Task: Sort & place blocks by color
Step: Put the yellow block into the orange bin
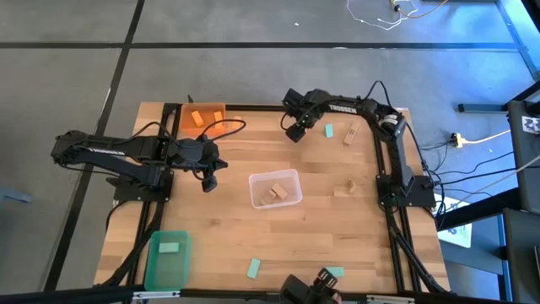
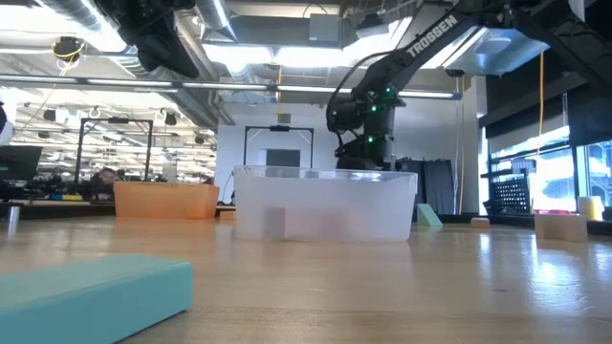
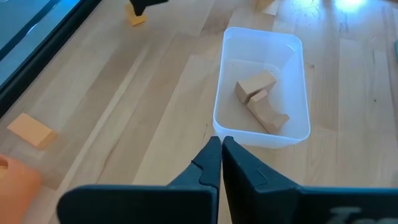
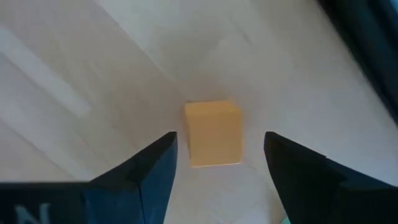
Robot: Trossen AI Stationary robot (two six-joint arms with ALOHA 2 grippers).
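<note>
1. Step in hand, by judgement: right gripper (image 4: 217, 155) lining up on an orange block (image 4: 213, 133) lying on the counter (image 1: 228, 245); the block sits between the spread jaws, untouched
2. To do it well: descend straight, keep the block centred, close on its two flat sides, then carry it toward the orange bin (image 1: 202, 118) at ten o'clock on the counter
3. Right arm: reaches in from the three o'clock edge, wrist pitched down near twelve o'clock, just beside a mint green block (image 1: 328, 130)
4. Left gripper (image 3: 221, 155): jaws pressed together, holding nothing, hovering at nine o'clock of the clear bin (image 1: 275, 189), which holds tan wood blocks (image 3: 261, 99)
</note>
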